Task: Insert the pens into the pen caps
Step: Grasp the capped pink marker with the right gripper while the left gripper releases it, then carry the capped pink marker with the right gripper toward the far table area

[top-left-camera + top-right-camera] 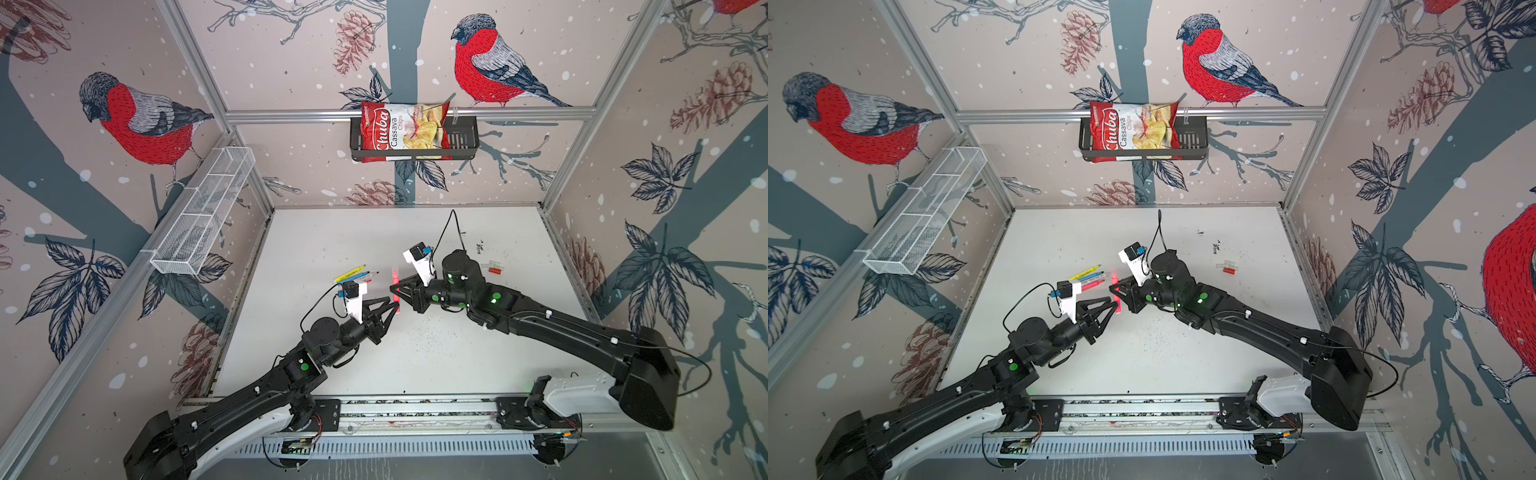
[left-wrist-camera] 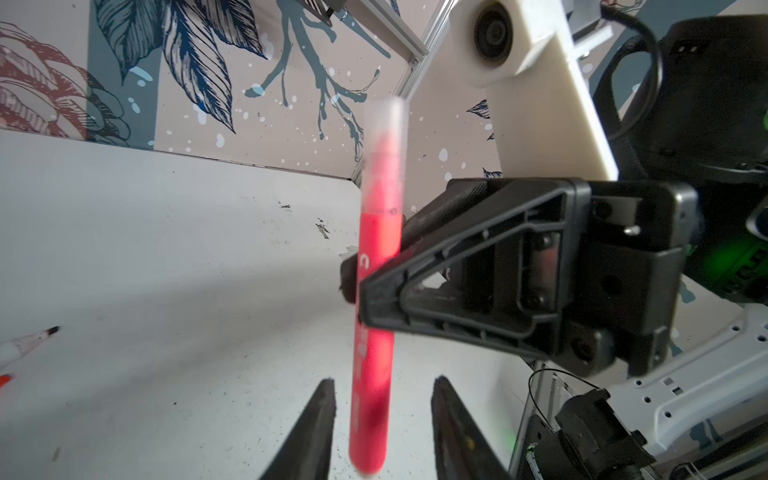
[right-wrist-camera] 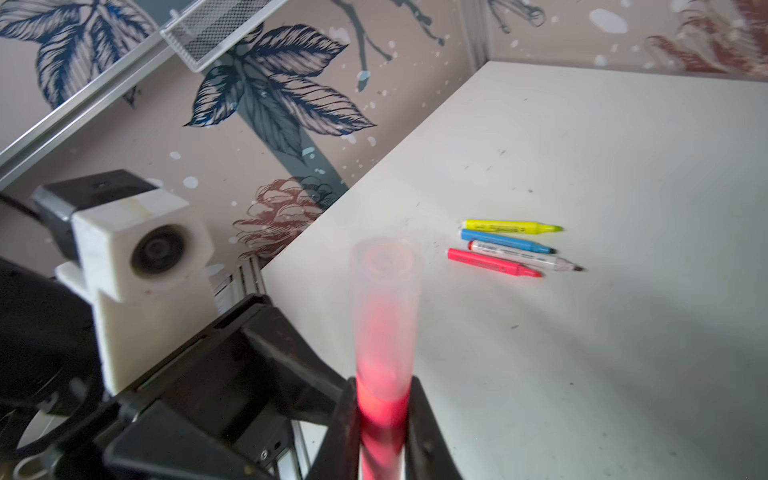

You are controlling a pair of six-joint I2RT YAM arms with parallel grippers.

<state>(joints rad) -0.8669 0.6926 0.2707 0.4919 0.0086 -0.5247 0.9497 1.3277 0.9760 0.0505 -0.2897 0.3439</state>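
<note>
A pink pen (image 2: 380,232) is being gripped at mid-body by the right gripper (image 3: 382,399), over the table (image 1: 332,232). One end is being covered by a clear cap (image 2: 386,137). The left gripper (image 2: 384,386) is being held open, its jaws either side of the pen's other end without touching. Four pens (image 3: 505,242) are lying together left of the grippers, spare caps (image 1: 493,267) to their right.

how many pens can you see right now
5. Four lie together left on the table: yellow pen, blue pen, white pen, pink pen. The fifth, capped pink pen, is in the right gripper. None seems hidden.
</note>
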